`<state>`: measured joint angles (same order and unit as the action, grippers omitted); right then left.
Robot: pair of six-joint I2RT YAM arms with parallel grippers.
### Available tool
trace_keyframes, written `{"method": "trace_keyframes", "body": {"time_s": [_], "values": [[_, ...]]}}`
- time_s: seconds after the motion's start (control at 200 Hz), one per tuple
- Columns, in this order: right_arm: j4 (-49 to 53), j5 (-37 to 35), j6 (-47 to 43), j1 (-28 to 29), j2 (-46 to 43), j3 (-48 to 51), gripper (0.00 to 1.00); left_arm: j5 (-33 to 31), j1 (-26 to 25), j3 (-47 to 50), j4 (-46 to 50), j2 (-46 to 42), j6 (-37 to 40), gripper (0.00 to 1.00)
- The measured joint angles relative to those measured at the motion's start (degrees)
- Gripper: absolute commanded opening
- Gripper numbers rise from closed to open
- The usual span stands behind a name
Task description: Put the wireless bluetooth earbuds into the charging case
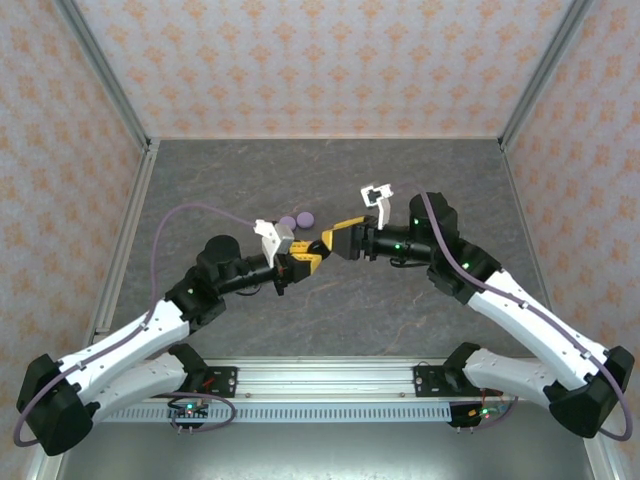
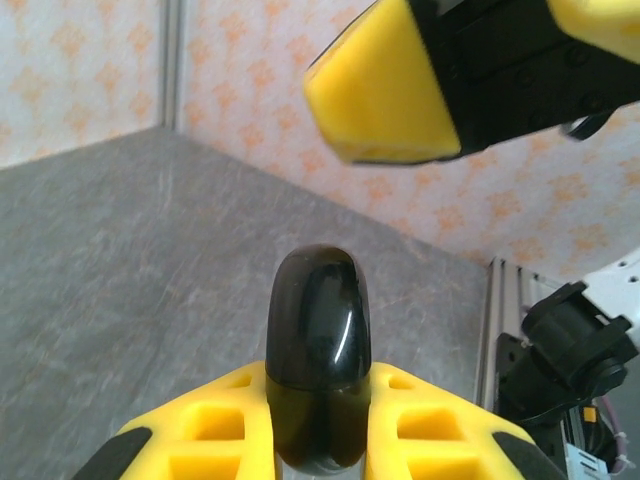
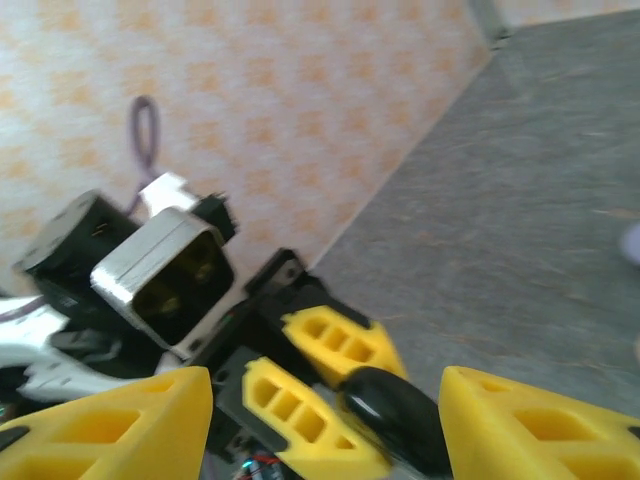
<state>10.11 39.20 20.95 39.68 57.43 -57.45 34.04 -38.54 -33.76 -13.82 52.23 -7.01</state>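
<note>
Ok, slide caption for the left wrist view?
Left gripper holds a glossy black case; right gripper faces it, open.

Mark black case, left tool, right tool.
black case point(image 2: 318, 320): left wrist view, glossy rounded top.
left tool point(image 1: 310, 260): top external view, between fingertips.
right tool point(image 1: 328, 238): top external view, between fingertips.

Two round cases point(image 1: 305, 218) lie on the tabletop point(image 1: 400, 310) just behind the left gripper point(image 1: 303, 262), which faces the right gripper point(image 1: 330, 243); a case point(image 2: 318, 340) sits in the left jaws

My top camera looks down from behind me over the table point(image 1: 330, 320), while my wrist cameras face each other at close range, sharing the black case point(image 2: 318, 350).
</note>
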Motion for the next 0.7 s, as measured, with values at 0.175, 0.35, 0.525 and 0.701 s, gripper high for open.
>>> {"method": "trace_keyframes", "body": {"time_s": [0.175,0.35,0.525,0.701], "values": [[0.17,-6.32,4.17,-6.19,-3.45,4.68,0.88,-4.50,0.00,1.79,4.28,3.02,-4.31,0.02],[-4.63,-8.57,11.76,-12.57,-6.67,13.75,0.99,-8.83,0.00,8.07,4.55,7.10,-11.34,0.02],[-8.79,-9.35,17.03,-15.28,-7.37,18.49,0.99,-10.82,0.02,9.81,5.35,11.85,-15.30,0.02],[-10.62,-9.49,18.69,-15.37,-7.41,18.82,0.99,-10.97,0.02,8.61,5.44,18.36,-17.07,0.00]]}}
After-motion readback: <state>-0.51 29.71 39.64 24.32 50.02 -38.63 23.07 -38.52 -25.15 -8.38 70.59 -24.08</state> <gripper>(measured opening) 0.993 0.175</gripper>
